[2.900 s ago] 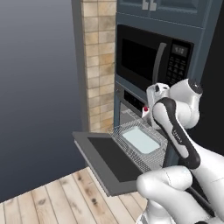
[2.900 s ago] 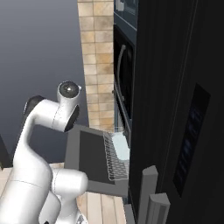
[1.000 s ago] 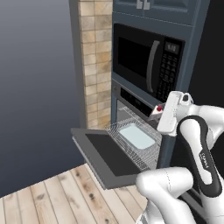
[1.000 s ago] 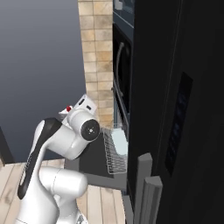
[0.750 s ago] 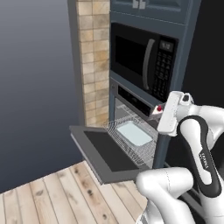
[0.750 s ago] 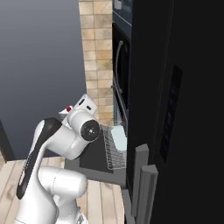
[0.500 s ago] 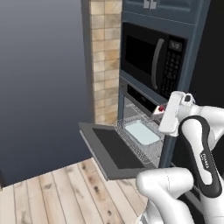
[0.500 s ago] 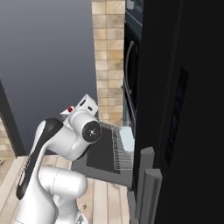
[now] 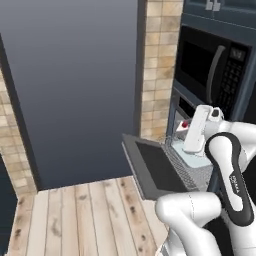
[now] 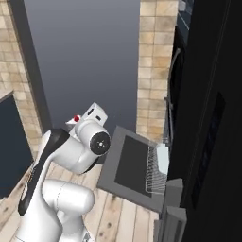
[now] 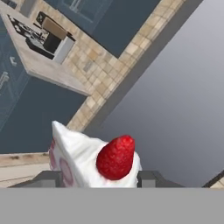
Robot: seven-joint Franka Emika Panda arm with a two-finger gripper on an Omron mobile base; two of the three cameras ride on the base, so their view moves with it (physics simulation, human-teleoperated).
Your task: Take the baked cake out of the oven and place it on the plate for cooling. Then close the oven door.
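White cake wedge with red berry, gripped between the tool's two dark fingertips

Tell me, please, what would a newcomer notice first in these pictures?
First, the baked cake with a red berry on top, sitting between the gripper tips in the hand view. Next, the oven door hanging wide open, with a wire rack and pale tray pulled out above it.

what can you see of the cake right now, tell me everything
The baked cake is a pale cream wedge with pinkish swirls on its side and a red strawberry on top. In the hand view it sits between the jaws of the gripper, one on each side, held out of the oven. Its base is hidden.
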